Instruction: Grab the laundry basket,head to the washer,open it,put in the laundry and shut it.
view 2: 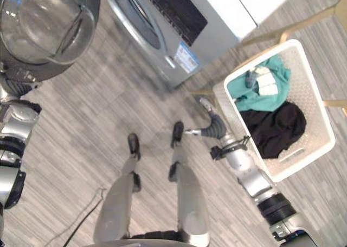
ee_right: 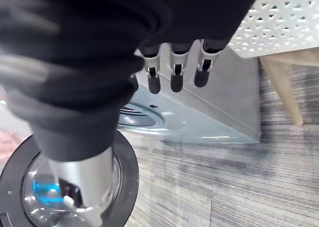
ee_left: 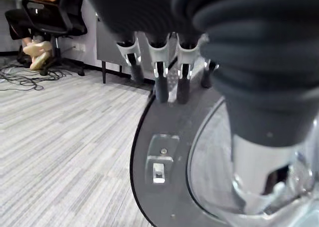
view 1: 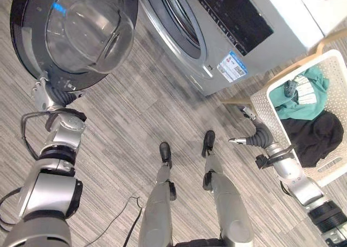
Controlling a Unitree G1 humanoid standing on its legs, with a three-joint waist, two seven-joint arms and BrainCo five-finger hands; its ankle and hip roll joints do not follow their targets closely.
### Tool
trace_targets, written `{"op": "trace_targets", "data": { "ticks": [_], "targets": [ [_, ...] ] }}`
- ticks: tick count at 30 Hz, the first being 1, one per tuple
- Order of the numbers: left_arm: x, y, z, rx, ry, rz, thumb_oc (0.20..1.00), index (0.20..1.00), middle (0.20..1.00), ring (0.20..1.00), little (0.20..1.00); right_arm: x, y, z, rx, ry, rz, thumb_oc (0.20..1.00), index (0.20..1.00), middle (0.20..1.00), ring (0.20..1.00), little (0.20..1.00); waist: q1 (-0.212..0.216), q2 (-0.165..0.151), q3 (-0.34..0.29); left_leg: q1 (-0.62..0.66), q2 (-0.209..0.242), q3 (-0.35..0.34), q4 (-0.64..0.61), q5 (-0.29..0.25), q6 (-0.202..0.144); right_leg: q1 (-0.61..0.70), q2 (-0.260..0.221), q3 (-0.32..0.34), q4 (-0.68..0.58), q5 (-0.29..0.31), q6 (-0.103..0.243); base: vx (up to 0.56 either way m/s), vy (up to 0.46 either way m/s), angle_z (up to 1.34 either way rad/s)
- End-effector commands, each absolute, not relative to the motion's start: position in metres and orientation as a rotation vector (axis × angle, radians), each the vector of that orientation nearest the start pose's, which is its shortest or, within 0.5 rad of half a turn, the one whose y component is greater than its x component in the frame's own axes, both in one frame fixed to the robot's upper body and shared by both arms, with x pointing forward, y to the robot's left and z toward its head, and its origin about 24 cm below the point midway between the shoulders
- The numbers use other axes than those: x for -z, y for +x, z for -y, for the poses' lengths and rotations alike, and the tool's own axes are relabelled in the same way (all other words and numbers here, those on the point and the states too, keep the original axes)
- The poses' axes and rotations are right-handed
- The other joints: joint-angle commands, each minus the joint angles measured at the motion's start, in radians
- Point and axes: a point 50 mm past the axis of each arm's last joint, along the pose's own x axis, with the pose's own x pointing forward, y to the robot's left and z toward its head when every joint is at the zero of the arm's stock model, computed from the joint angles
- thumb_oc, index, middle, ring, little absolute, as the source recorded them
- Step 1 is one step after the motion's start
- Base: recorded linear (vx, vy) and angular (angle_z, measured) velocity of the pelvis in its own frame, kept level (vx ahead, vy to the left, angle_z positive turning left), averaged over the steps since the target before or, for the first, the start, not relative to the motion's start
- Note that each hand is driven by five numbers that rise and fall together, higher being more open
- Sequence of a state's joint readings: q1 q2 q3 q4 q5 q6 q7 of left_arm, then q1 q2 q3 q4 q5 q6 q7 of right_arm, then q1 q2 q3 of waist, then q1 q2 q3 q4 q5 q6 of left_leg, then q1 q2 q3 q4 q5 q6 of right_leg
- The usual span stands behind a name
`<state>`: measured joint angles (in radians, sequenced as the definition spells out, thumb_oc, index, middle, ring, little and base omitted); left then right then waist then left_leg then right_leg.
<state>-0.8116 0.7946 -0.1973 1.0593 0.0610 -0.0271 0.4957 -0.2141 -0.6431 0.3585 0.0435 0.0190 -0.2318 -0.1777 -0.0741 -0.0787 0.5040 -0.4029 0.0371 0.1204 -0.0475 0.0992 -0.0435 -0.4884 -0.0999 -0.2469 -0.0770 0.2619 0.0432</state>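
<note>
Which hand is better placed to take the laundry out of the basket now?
Probably the right hand: it hangs open beside the white basket. The left hand is at the open washer door.

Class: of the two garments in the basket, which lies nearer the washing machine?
The teal garment; it lies at the laundry basket's washer end, while the black garment lies farther away.

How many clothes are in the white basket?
2 that I can see. A green one lies at the end of the basket closer to the washer, and a black one lies beside it in the middle. More could be hiding underneath.
</note>
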Motion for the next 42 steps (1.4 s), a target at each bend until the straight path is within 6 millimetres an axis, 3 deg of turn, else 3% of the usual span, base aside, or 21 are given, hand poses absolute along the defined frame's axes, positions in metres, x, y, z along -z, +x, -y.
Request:
{"op": "trace_targets", "data": {
  "ticks": [1, 3, 4, 6, 7, 8, 11, 12, 13, 14, 15, 19, 21, 24, 26, 27, 30, 31, 32, 35, 42],
  "targets": [
    [-0.158, 0.327, -0.376, -0.859, 0.857, 0.012, 1.000, 1.000, 1.000, 1.000, 1.000, -0.113, 0.271, 0.175, -0.171, -0.495, 0.426, 1.000, 1.000, 1.000, 1.000, 1.000, 0.021, -0.023, -0.031, 0.013, -0.046, 0.014, 0.143, -0.158, 0.012, 0.042, -0.066, 0.025, 0.137, -0.162, 0.135, 0.04, 0.019, -0.07],
    [-0.119, 0.323, -0.349, -0.747, 0.755, 0.018, 1.000, 1.000, 1.000, 1.000, 1.000, -0.111, 0.270, 0.174, -0.160, -0.486, 0.420, 1.000, 1.000, 1.000, 1.000, 1.000, 0.028, -0.016, -0.047, 0.028, -0.056, 0.036, 0.148, -0.145, 0.019, 0.050, -0.075, 0.024, 0.136, -0.145, 0.123, -0.05, 0.009, -0.10],
    [-0.118, 0.323, -0.349, -0.747, 0.754, 0.015, 1.000, 1.000, 1.000, 1.000, 1.000, -0.111, 0.270, 0.174, -0.162, -0.487, 0.418, 1.000, 1.000, 1.000, 1.000, 1.000, 0.027, -0.016, -0.048, 0.029, -0.056, 0.036, 0.147, -0.146, 0.019, 0.051, -0.075, 0.025, 0.135, -0.145, 0.123, -0.02, 0.009, -0.15],
    [-0.063, 0.307, -0.300, -0.574, 0.614, -0.021, 1.000, 1.000, 1.000, 1.000, 1.000, -0.106, 0.270, 0.177, -0.137, -0.491, 0.381, 1.000, 1.000, 1.000, 1.000, 1.000, 0.033, -0.003, -0.092, 0.097, -0.053, 0.068, 0.144, -0.174, 0.024, 0.092, -0.066, 0.046, 0.137, -0.160, 0.119, 0.11, 0.037, -0.21],
    [-0.051, 0.300, -0.291, -0.528, 0.599, -0.040, 1.000, 1.000, 1.000, 1.000, 1.000, -0.104, 0.270, 0.179, -0.129, -0.501, 0.367, 1.000, 1.000, 1.000, 1.000, 1.000, 0.035, 0.002, -0.102, 0.120, -0.052, 0.078, 0.139, -0.180, 0.026, 0.104, -0.062, 0.053, 0.140, -0.164, 0.118, 0.18, 0.084, -0.64],
    [-0.019, 0.284, -0.271, -0.408, 0.547, -0.127, 1.000, 1.000, 1.000, 1.000, 1.000, -0.103, 0.270, 0.185, -0.109, -0.504, 0.346, 1.000, 1.000, 1.000, 1.000, 1.000, 0.030, 0.011, -0.132, 0.188, -0.041, 0.121, 0.133, -0.197, 0.031, 0.133, -0.050, 0.064, 0.159, -0.178, 0.117, 0.12, 0.065, -0.79],
    [-0.003, 0.271, -0.263, -0.351, 0.491, -0.176, 1.000, 1.000, 1.000, 1.000, 1.000, -0.103, 0.269, 0.187, -0.106, -0.515, 0.339, 1.000, 1.000, 1.000, 1.000, 1.000, 0.033, 0.018, -0.144, 0.243, -0.030, 0.160, 0.127, -0.208, 0.034, 0.155, -0.043, 0.053, 0.178, -0.189, 0.116, 0.11, 0.038, -0.81],
    [0.018, 0.252, -0.262, -0.333, 0.442, -0.265, 1.000, 1.000, 1.000, 1.000, 1.000, -0.103, 0.270, 0.186, -0.106, -0.528, 0.339, 1.000, 1.000, 1.000, 1.000, 1.000, 0.049, 0.033, -0.165, 0.310, -0.008, 0.205, 0.117, -0.241, 0.024, 0.178, -0.049, -0.031, 0.208, -0.209, 0.130, 0.16, 0.038, -1.04],
    [0.019, 0.252, -0.262, -0.332, 0.441, -0.267, 1.000, 1.000, 1.000, 1.000, 1.000, -0.102, 0.269, 0.186, -0.106, -0.529, 0.338, 1.000, 1.000, 1.000, 1.000, 1.000, 0.049, 0.034, -0.164, 0.314, -0.007, 0.206, 0.117, -0.243, 0.024, 0.181, -0.048, -0.031, 0.210, -0.210, 0.130, 0.18, -0.102, -1.41],
    [0.041, 0.236, -0.261, -0.304, 0.417, -0.371, 1.000, 1.000, 1.000, 1.000, 1.000, -0.098, 0.270, 0.189, -0.095, -0.573, 0.324, 1.000, 1.000, 1.000, 1.000, 1.000, 0.053, 0.037, -0.187, 0.360, 0.010, 0.250, 0.113, -0.244, 0.016, 0.197, -0.069, -0.135, 0.229, -0.216, 0.129, 0.05, -0.125, -1.42],
    [0.041, 0.235, -0.261, -0.303, 0.417, -0.371, 1.000, 1.000, 1.000, 1.000, 1.000, -0.098, 0.269, 0.189, -0.095, -0.574, 0.323, 1.000, 1.000, 1.000, 1.000, 1.000, 0.053, 0.038, -0.187, 0.362, 0.010, 0.250, 0.112, -0.243, 0.015, 0.199, -0.069, -0.136, 0.229, -0.217, 0.129, 0.09, -0.165, -0.94],
    [0.089, 0.196, -0.250, -0.204, 0.386, -0.609, 1.000, 1.000, 1.000, 1.000, 1.000, -0.077, 0.257, 0.215, -0.051, -0.782, 0.217, 1.000, 1.000, 1.000, 1.000, 1.000, 0.008, 0.063, -0.263, 0.411, 0.038, 0.279, 0.153, -0.231, -0.017, 0.283, -0.032, -0.089, 0.160, -0.258, 0.098, 0.15, -0.166, -0.38],
    [0.095, 0.190, -0.247, -0.179, 0.388, -0.643, 1.000, 1.000, 1.000, 1.000, 1.000, -0.074, 0.254, 0.219, -0.051, -0.827, 0.197, 1.000, 1.000, 1.000, 1.000, 1.000, 0.001, 0.068, -0.275, 0.415, 0.054, 0.289, 0.186, -0.215, -0.032, 0.305, -0.020, -0.080, 0.141, -0.263, 0.091, 0.13, -0.162, -0.38],
    [0.108, 0.174, -0.239, -0.150, 0.342, -0.710, 1.000, 1.000, 1.000, 1.000, 1.000, -0.072, 0.254, 0.223, -0.077, -0.902, 0.179, 1.000, 1.000, 1.000, 1.000, 1.000, -0.002, 0.078, -0.280, 0.401, 0.099, 0.277, 0.351, -0.174, -0.059, 0.362, 0.016, -0.043, 0.106, -0.282, 0.055, 0.14, -0.172, -0.25],
    [0.115, 0.166, -0.231, -0.108, 0.325, -0.744, 1.000, 1.000, 1.000, 1.000, 1.000, -0.068, 0.258, 0.221, -0.127, -0.964, 0.157, 1.000, 1.000, 1.000, 1.000, 1.000, 0.012, 0.073, -0.273, 0.345, 0.113, 0.201, 0.439, -0.141, -0.067, 0.398, 0.031, 0.002, 0.086, -0.304, 0.037, 0.10, -0.084, -0.76],
    [0.115, 0.166, -0.231, -0.108, 0.325, -0.744, 1.000, 1.000, 1.000, 1.000, 1.000, -0.068, 0.259, 0.221, -0.127, -0.964, 0.158, 1.000, 1.000, 1.000, 1.000, 1.000, 0.011, 0.073, -0.273, 0.343, 0.114, 0.200, 0.442, -0.142, -0.067, 0.398, 0.031, 0.001, 0.086, -0.305, 0.037, -0.02, -0.027, -0.96],
    [0.122, 0.159, -0.225, -0.080, 0.321, -0.777, 1.000, 1.000, 1.000, 1.000, 1.000, -0.067, 0.264, 0.216, -0.161, -0.988, 0.159, 1.000, 1.000, 1.000, 1.000, 1.000, 0.031, 0.049, -0.268, 0.257, 0.074, 0.133, 0.380, -0.168, -0.030, 0.404, 0.014, 0.041, 0.080, -0.294, 0.041, 0.05, 0.037, -0.63],
    [0.124, 0.156, -0.223, -0.076, 0.313, -0.790, 1.000, 1.000, 1.000, 1.000, 1.000, -0.066, 0.271, 0.211, -0.182, -1.004, 0.166, 1.000, 1.000, 1.000, 1.000, 1.000, 0.057, 0.049, -0.262, 0.207, 0.051, 0.069, 0.299, -0.144, -0.031, 0.416, 0.022, 0.076, 0.080, -0.299, 0.045, 0.13, 0.074, -0.49],
    [0.124, 0.156, -0.223, -0.077, 0.313, -0.790, 1.000, 1.000, 1.000, 1.000, 1.000, -0.066, 0.271, 0.211, -0.183, -1.004, 0.167, 1.000, 1.000, 1.000, 1.000, 1.000, 0.057, 0.048, -0.261, 0.210, 0.050, 0.070, 0.296, -0.142, -0.031, 0.417, 0.021, 0.076, 0.080, -0.299, 0.045, 0.11, 0.083, -0.66],
    [0.126, 0.157, -0.222, -0.066, 0.321, -0.802, 1.000, 1.000, 1.000, 1.000, 1.000, -0.068, 0.282, 0.205, -0.204, -1.026, 0.180, 1.000, 1.000, 1.000, 1.000, 1.000, 0.089, 0.062, -0.249, 0.171, 0.031, -0.006, 0.179, -0.057, -0.052, 0.422, 0.048, 0.121, 0.089, -0.310, 0.045, 0.08, 0.062, -0.78],
    [0.129, 0.151, -0.234, -0.080, 0.357, -0.844, 1.000, 1.000, 1.000, 1.000, 1.000, -0.069, 0.302, 0.193, -0.267, -1.144, 0.187, 1.000, 1.000, 1.000, 1.000, 1.000, 0.106, 0.078, -0.245, 0.223, 0.013, 0.009, 0.149, -0.091, -0.021, 0.405, 0.041, 0.188, 0.135, -0.325, 0.057, 0.09, 0.154, -0.51]
  ]
}}
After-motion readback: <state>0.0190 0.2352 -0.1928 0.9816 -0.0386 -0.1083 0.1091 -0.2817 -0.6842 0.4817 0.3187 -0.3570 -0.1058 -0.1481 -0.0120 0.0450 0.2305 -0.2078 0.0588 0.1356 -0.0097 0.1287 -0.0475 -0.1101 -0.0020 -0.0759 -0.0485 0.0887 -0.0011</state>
